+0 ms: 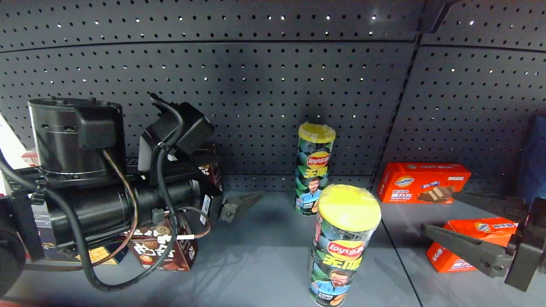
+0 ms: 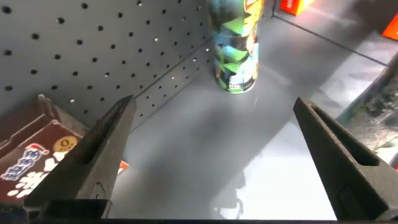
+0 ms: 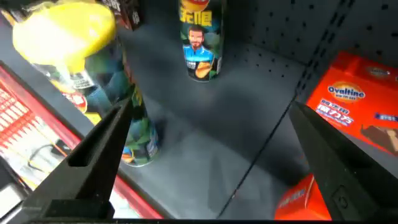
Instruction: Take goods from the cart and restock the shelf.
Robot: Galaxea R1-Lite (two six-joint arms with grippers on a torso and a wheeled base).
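Dark pegboard back wall (image 1: 256,85) w/ vertical upright (image 1: 401,111); blue obj (image 1: 533,157) at far rt.

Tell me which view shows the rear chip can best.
The head view: the rear chip can stands whole there, lid to base. Both wrist views cut off its lid and show only the lower body.

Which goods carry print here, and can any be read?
Near can: red oval logo, big yellow characters, readable.
Far can: same.
Rear orange box: logo readable, fine print blurred.
Front orange box: print small, blurred.
Brown box: white characters, partly hidden.
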